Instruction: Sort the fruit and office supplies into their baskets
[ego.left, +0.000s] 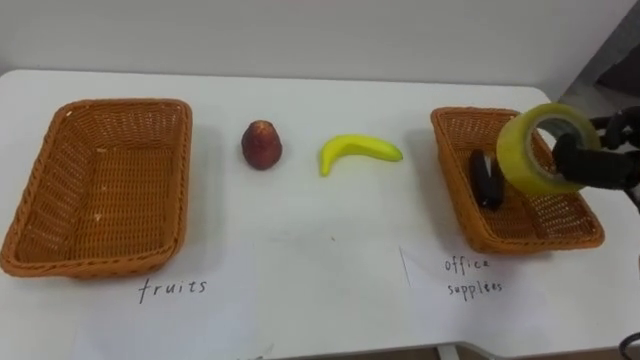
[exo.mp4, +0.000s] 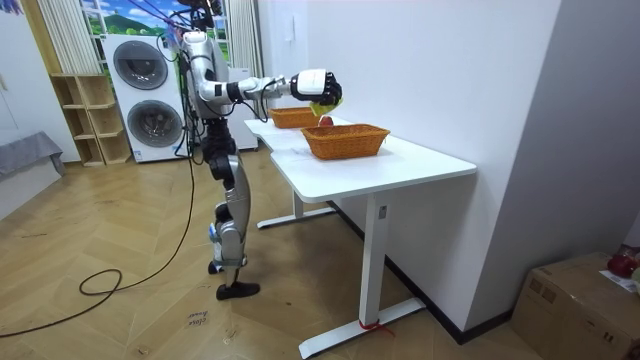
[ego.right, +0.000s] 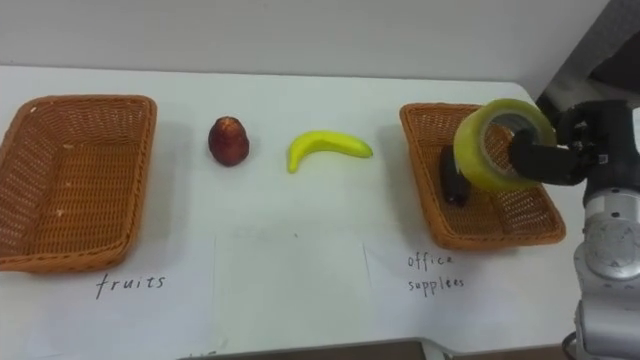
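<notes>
The right hand (ego.right: 578, 152) is cut off at the right edge of the left eye view. The right eye view shows more of it, with the pale forearm below. Its dark fingers are curled round the wall of a yellow roll of tape (ego.right: 492, 146), one of them passing through the hole, so the roll is firmly gripped. It is held over the right basket (ego.right: 500, 238) with its opening turned toward the camera.

The roll hides part of a dark oblong thing (ego.right: 455, 182) lying in that basket, and what it is cannot be made out. How high the tape hangs is hard to judge from the eye views. The room view shows hand and tape clear above the basket's rim.

On the white counter (ego.left: 300, 95), between the right basket and the left basket (ego.left: 40, 190), lie a red fruit (ego.left: 261, 144) to the left and a banana (ego.left: 358, 151) to the right, apart from each other. A handwritten paper label (ego.left: 468, 277) lies on the near side of each basket.

In the room view the robot stands at the counter's long side with its right arm stretched out over it. Behind it are stacked washing machines (exo.mp4: 145, 95) and a wooden shelf (exo.mp4: 85, 120). The floor (exo.mp4: 120, 320) is wood, and a cardboard box (exo.mp4: 580, 295) sits at the room view's right.
</notes>
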